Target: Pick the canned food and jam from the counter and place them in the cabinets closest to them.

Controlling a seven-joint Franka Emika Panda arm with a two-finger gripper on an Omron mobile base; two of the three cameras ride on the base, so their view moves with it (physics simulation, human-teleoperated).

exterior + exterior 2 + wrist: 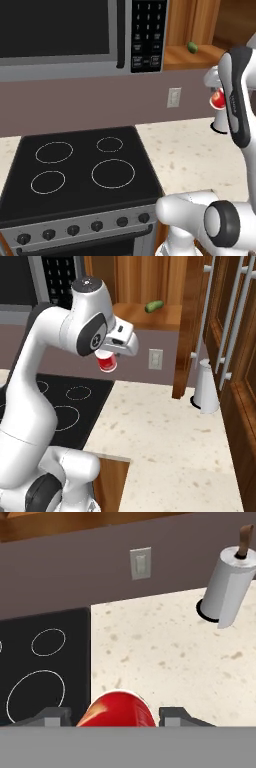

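Note:
My gripper (107, 363) is shut on the canned food (106, 361), a red can with a pale rim, and holds it in the air over the counter's left end beside the stove. In the hand view the can (118, 709) sits between the two finger tips of the gripper (118, 716). From the left base camera the can (218, 99) shows by the arm's forearm. Above and behind it is the open cabinet shelf (135, 317) (200, 56) of reddish-brown wood. Its tall door (187, 331) stands open to the right. The jam is out of view.
A green oblong item (154, 306) (192, 47) lies on the cabinet shelf. A white paper towel roll (206, 387) (224, 592) stands at the back of the speckled counter (170, 441). The black stove (80, 170) lies to the left under the grey microwave (75, 35). A wall outlet (140, 563) is behind.

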